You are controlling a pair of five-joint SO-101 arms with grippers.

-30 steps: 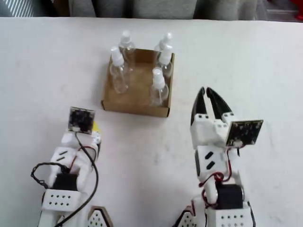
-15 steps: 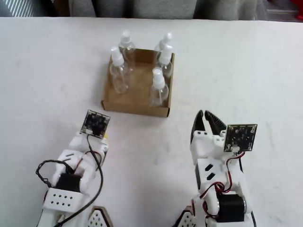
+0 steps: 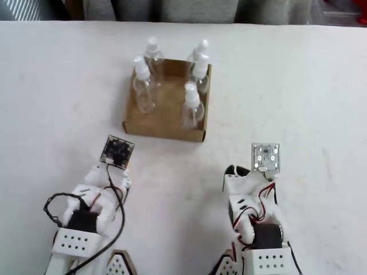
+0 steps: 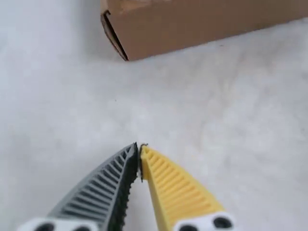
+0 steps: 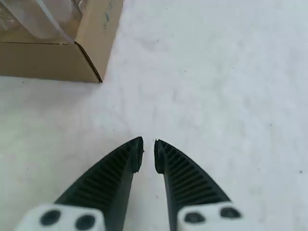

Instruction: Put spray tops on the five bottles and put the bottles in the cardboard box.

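Grey and yellow jaws on the left end effector (image 4: 139,147) are clenched tight, tips touching, nothing between them, just hanging over bare white bench (image 4: 226,106). Right end effector (image 5: 147,144) is the all-black one, and it's pretty much clenched too, only a sliver of bench showing between the tips, also holding nothing. From the high view both arms sit at the near edge of the bench, left one at the near left and right one at the near right, both well apart from the goods. A bit further out, roughly between the two, is the cardboard box (image 3: 163,130), open on top, with its near corners poking into both wrist views. All five bottles look to be standing upright inside it, each with a white spray top (image 3: 191,91) on: the nearest bottle (image 3: 192,112) by the right side, another (image 3: 143,91) over by the left wall, one (image 3: 199,77) just behind the nearest, and two at the far wall, the far-left bottle (image 3: 153,57) and the far-right bottle (image 3: 200,52).
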